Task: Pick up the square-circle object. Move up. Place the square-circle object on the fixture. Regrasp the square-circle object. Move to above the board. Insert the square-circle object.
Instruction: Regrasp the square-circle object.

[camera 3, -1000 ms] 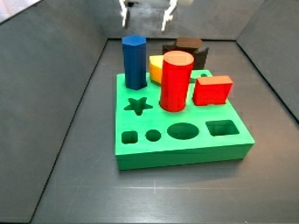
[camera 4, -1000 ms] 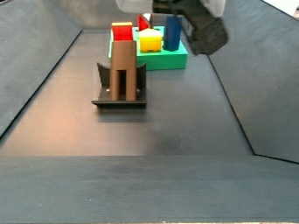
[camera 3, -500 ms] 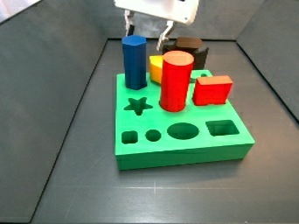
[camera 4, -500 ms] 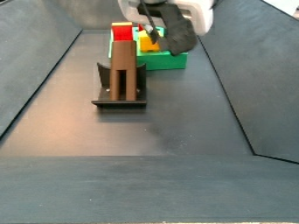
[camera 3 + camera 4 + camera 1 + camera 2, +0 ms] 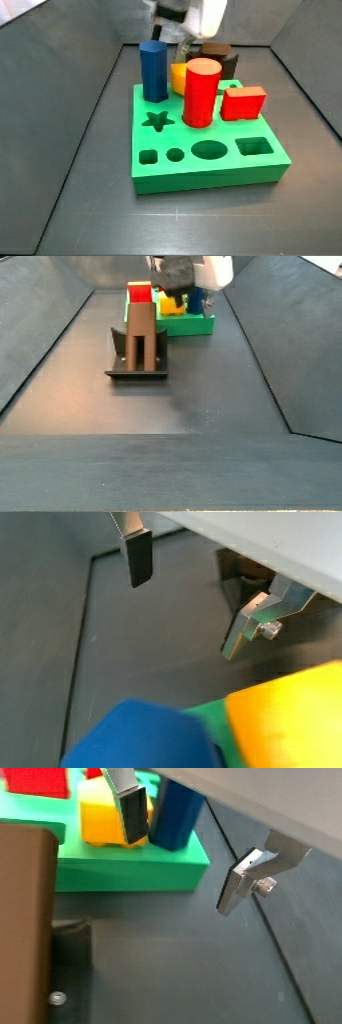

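Note:
The square-circle object (image 5: 140,328), a dark brown peg, stands upright in the black fixture (image 5: 136,364) on the floor in front of the board (image 5: 187,324). In a side view it shows behind the board (image 5: 211,53), and in a wrist view it is a brown block (image 5: 27,878) beside the fixture base (image 5: 70,953). My gripper (image 5: 183,281) hangs above the edge of the green board (image 5: 201,150), also seen high up in a side view (image 5: 185,18). In both wrist views the gripper (image 5: 183,617) (image 5: 181,874) is open and empty.
On the board stand a blue hexagonal peg (image 5: 155,70), a red cylinder (image 5: 201,92), a red cube (image 5: 243,102) and a yellow piece (image 5: 179,76). Round, oval and square holes lie along its near edge, with a star hole behind them. Sloped dark walls (image 5: 80,120) bound the floor.
The gripper has shifted and turned above the board's edge near the blue peg. The brown peg has stayed standing in the fixture.

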Tool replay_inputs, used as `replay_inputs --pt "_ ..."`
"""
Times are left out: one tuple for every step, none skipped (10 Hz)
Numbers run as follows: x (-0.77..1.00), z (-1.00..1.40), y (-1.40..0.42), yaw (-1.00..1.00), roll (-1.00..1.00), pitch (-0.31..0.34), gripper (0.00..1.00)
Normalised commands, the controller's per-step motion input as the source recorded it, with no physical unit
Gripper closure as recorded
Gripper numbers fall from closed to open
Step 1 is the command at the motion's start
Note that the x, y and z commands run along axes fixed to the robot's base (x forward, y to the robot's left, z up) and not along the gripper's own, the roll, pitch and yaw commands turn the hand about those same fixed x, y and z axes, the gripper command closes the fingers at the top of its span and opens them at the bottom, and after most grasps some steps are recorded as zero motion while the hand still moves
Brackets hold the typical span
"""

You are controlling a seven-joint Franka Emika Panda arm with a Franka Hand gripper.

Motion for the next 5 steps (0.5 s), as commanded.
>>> replay_inputs --pt "-0.05 0.0 -0.01 -1.0 0.7 -0.313 0.0" --pt "-0.05 0.01 -0.01 -1.0 0.69 -0.317 0.0" --pt "-0.04 0.0 -0.01 -1.0 0.68 -0.315 0.0" --pt "-0.04 0.0 -0.01 -1.0 0.67 -0.298 0.0" --pt "-0.04 0.0 -0.01 -1.0 0.66 -0.282 0.0"
